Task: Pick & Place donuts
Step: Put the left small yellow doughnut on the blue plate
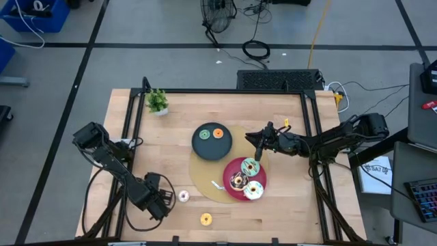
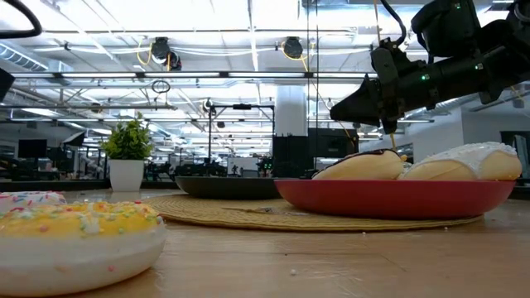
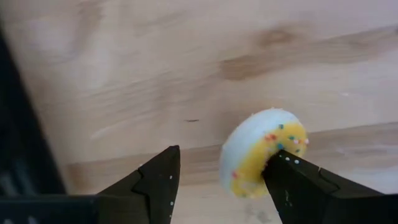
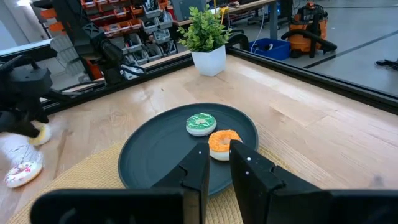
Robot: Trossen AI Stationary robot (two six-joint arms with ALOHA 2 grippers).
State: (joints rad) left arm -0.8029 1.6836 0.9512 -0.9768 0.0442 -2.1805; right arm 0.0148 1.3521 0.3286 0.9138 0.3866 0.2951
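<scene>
My left gripper points down near the table's front left, fingers apart, with a small yellow-iced, white-bottomed donut on edge between them. A pale pink donut and another yellow donut lie flat on the wood nearby. The black plate holds a green donut and an orange one. On the red plate lie the mint-green, brown and white-yellow donuts. My right gripper hangs shut and level above the gap between the plates. My left gripper touches the small yellow donut with one finger only, whose inner side lies against the donut's iced face. The fingers come from above, pointing down. The donut is tipped up on its edge against that finger, and the other finger stands clear of it.
A round woven mat lies under both plates. A small potted plant stands at the far left corner. A black frame rail runs round the table. Bare wood spreads along the near edge and the left side.
</scene>
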